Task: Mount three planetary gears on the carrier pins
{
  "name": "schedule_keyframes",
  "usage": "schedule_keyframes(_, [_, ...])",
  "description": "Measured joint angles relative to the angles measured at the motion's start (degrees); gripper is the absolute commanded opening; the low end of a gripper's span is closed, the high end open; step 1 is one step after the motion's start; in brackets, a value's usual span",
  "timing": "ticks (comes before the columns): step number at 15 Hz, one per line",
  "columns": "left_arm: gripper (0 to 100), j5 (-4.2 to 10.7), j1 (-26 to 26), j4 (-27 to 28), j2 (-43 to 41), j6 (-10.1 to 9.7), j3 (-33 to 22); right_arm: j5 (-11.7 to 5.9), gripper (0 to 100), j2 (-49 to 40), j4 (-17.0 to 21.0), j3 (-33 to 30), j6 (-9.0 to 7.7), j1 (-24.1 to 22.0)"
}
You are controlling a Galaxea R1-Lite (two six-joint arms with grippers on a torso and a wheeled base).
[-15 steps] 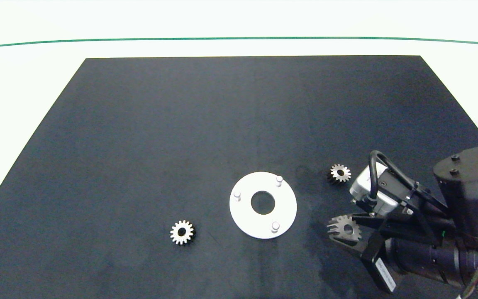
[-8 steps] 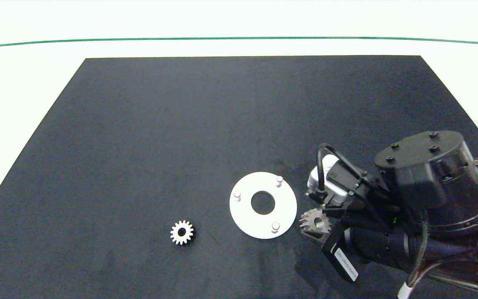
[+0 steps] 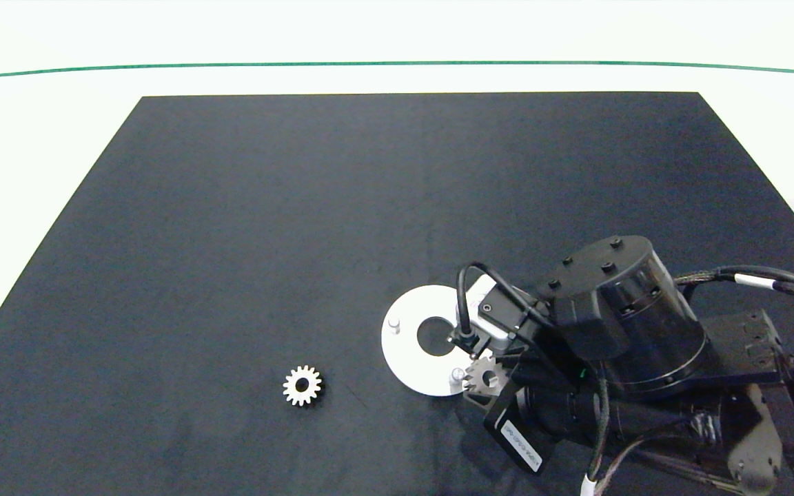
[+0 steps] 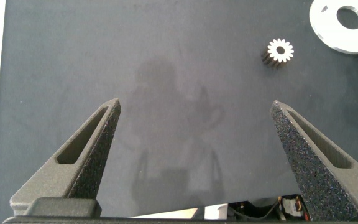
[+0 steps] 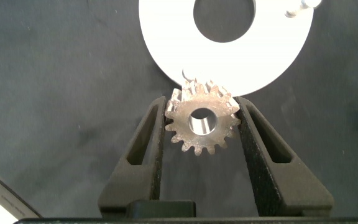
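Note:
My right gripper (image 3: 485,380) is shut on one planetary gear (image 3: 488,377), a small silvery toothed wheel held flat between the fingers (image 5: 180,118). It hovers at the near right rim of the white disc (image 3: 407,355), right beside one carrier pin (image 3: 457,375). Another pin (image 3: 394,322) stands bare on the disc's left side. In the right wrist view the disc (image 5: 166,31) lies just beyond the gear, with a pin (image 5: 303,6) at its edge. A second gear (image 3: 302,386) lies flat on the mat left of the disc. My left gripper (image 4: 196,104) is open above bare mat.
A black mat (image 3: 266,207) covers the table, with white table (image 3: 38,138) around it. The right arm's bulk hides the mat to the right of the disc. In the left wrist view the loose gear (image 4: 279,51) and the disc (image 4: 353,42) lie far off.
The right arm has carried its gear leftward from the mat's right side to the disc's rim. It now covers the gear that lay at the right. The left loose gear has not moved.

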Motion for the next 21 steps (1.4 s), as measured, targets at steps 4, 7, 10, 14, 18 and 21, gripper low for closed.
schedule_keyframes(4, [100,0.0,0.0,0.02,-0.09,0.02,-0.2,0.0,25,1.41,-0.11,-0.98,0.0,0.11])
schedule_keyframes(7, [100,0.0,0.0,0.0,-0.09,0.02,-0.39,0.02,25,2.47,-0.11,-2.29,0.01,0.11])
schedule_keyframes(10, [100,0.0,0.0,0.02,-0.11,0.02,-0.5,0.0,25,3.43,-0.11,-3.4,0.01,0.05])
schedule_keyframes(14, [100,0.0,0.0,0.09,-0.22,0.02,-0.74,0.02,25,4.63,-0.17,-3.93,0.06,0.02])
schedule_keyframes(18, [100,0.0,-0.07,0.11,-0.3,0.02,-0.74,0.0,25,5.68,-0.24,-5.05,0.09,-0.06])
schedule_keyframes(21, [100,0.0,-0.09,0.09,-0.3,0.0,-0.74,0.0,25,6.47,-0.24,-5.57,0.12,-0.06])
